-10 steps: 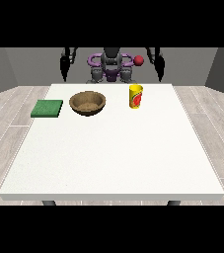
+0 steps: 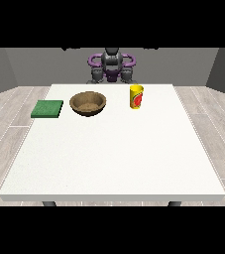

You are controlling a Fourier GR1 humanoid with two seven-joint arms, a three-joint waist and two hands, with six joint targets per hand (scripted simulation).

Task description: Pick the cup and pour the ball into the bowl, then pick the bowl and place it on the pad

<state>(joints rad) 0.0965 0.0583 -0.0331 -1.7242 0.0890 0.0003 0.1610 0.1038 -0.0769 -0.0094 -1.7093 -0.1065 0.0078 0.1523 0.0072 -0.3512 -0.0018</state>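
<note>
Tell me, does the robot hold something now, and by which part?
Nothing is held: the cup and bowl stand alone on the table.

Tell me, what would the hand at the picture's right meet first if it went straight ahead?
Probably the yellow cup with a red mark. The hand at the view's right sits close to the robot's body, and the cup stands almost straight before it; its exact heading is unclear.

Small humanoid robot [image 2: 112, 67], dark grey rounded waist, grey and black torso, purple curved bands at both hips, grey rounded hip and upper-leg housings.
</note>
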